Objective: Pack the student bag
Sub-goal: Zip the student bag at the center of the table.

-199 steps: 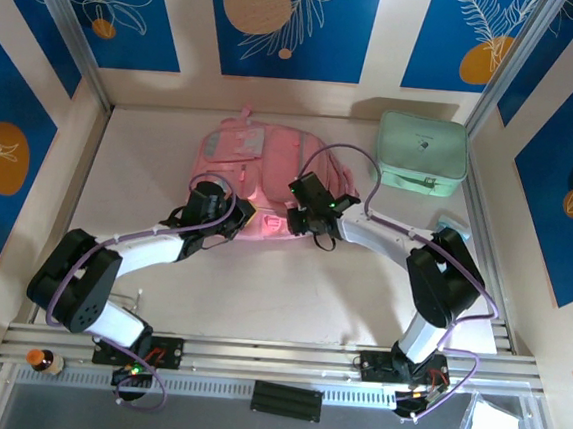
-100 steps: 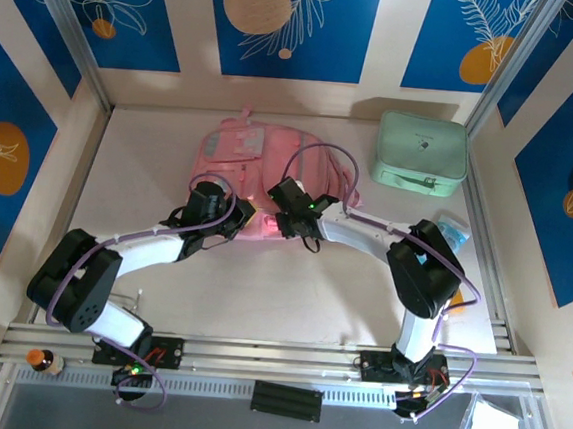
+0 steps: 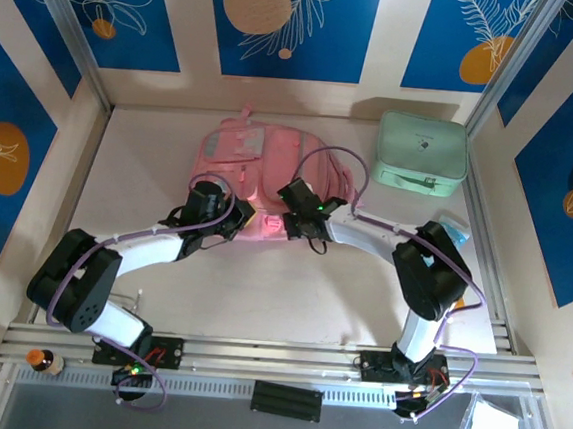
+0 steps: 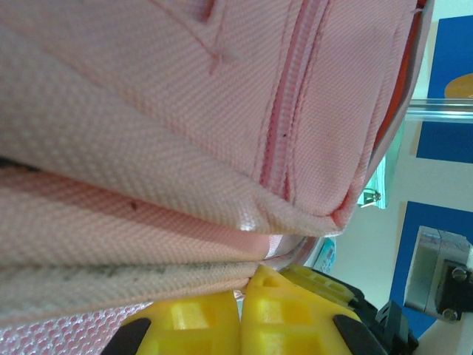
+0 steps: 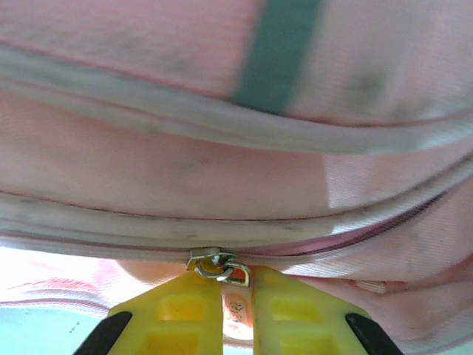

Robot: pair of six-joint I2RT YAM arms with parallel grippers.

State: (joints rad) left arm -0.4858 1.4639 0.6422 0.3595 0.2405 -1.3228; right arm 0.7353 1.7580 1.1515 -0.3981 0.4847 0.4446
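Both claws are clenched: right gripper (image 5: pixel 236 290), at the bottom of its wrist view, pinches the zipper pull (image 5: pixel 218 265); left gripper (image 4: pixel 242 292) clamps a fold of the student bag (image 3: pixel 261 162), lying upper-middle in the overhead view. Looks like the unzipping step to me, so next it needs a steady drag along the track.

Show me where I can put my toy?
Bare table left of the student bag, and in front between left arm and right arm. Crowded at the bag's near edge, where left gripper and right gripper work; tight beside the green case.
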